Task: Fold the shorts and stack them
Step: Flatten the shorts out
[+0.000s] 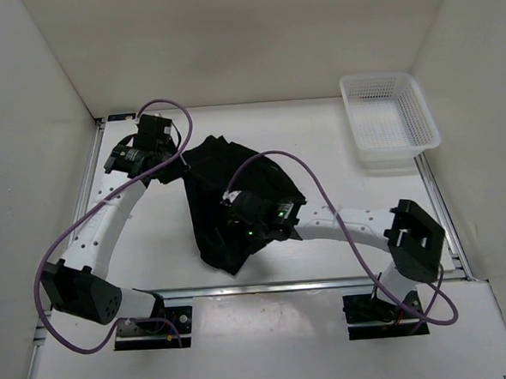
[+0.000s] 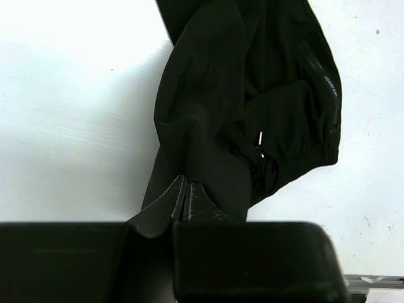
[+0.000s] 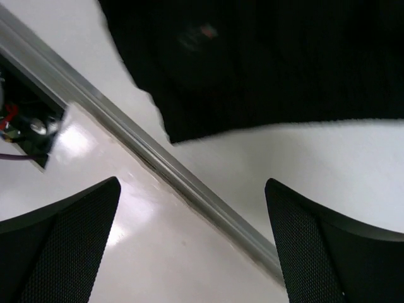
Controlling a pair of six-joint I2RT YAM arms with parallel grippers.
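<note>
A: Where to find the shorts (image 1: 236,199) at this moment?
B: In the middle of the table (image 1: 346,162), crumpled in 1 dark heap, well apart from the white basket (image 1: 391,121) at the far right corner. Not folded yet, not stacked.
A: And the left gripper (image 2: 186,197)?
B: Closed tight on a fold of the black fabric, at the far left edge of the heap. Probably held so to anchor 1 corner and to allow pulling the cloth flat from the other side.
A: Lifted or resting?
B: Hard to tell from above. Seen from the wrist, draped away from the pinch over the white surface, with the gathered waistband (image 2: 309,154) showing.
A: The right gripper (image 3: 192,186)?
B: Spread wide, with nothing between the 2 fingers (image 3: 76,246). Hovering over the near hem of the shorts, just beside the metal rail (image 3: 145,148) at the front of the table. Likely placed there to take that near edge.
A: Any risk?
B: Soft cloth, so easy to catch 2 layers instead of 1, or to miss the hem and touch the rail. Better to come down on the fabric itself.
</note>
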